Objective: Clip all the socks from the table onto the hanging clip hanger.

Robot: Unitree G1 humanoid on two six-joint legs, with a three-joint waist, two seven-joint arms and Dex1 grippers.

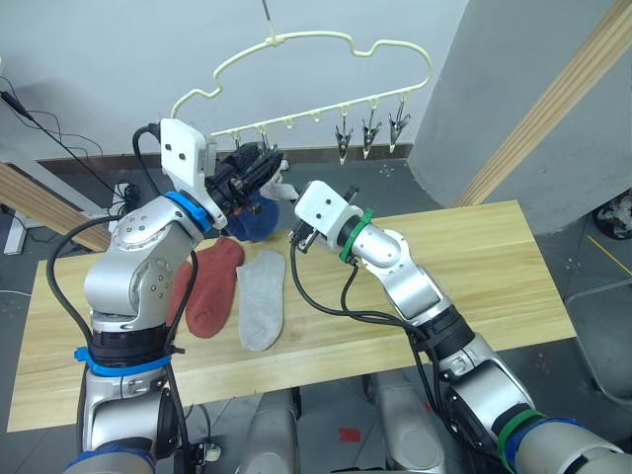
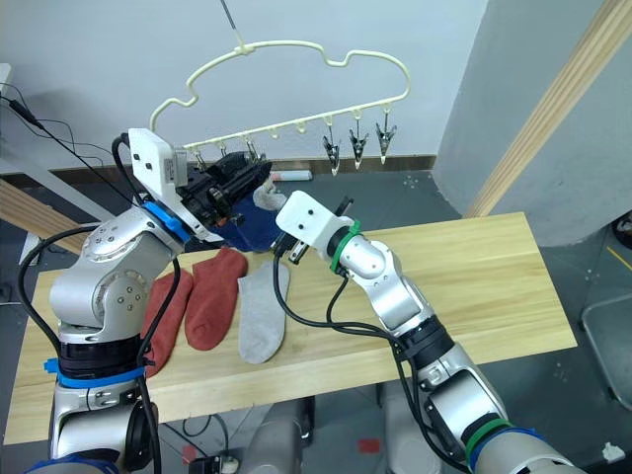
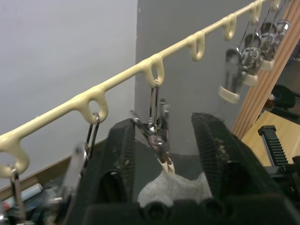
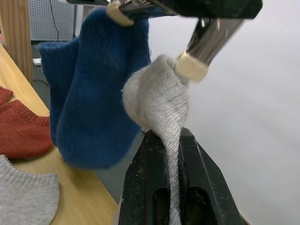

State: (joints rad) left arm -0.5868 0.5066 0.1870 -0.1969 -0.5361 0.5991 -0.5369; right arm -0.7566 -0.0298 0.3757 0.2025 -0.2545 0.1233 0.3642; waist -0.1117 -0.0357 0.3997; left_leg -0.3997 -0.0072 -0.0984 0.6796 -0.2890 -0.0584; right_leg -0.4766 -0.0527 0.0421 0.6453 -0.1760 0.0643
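The pale-yellow clip hanger [image 1: 326,44] hangs above the table's [image 1: 474,267] far edge. My left gripper [image 3: 164,136] is raised to its row of clips, open, with one metal clip [image 3: 157,126] between its fingers. That clip bites the top of a light grey sock [image 4: 157,98]. My right gripper [image 4: 171,140] is shut on this sock just below the clip. Blue socks [image 1: 255,219] hang from a neighbouring clip. On the table lie two rust-red socks [image 2: 215,296] [image 2: 166,316] and another grey sock [image 1: 262,296].
Three bare clips [image 1: 367,133] hang at the hanger's right end. A slanted wooden rail [image 1: 553,99] runs along a grey wall at the right. Cables [image 1: 49,128] lie on the floor behind the table's left end. The table's right half is bare wood.
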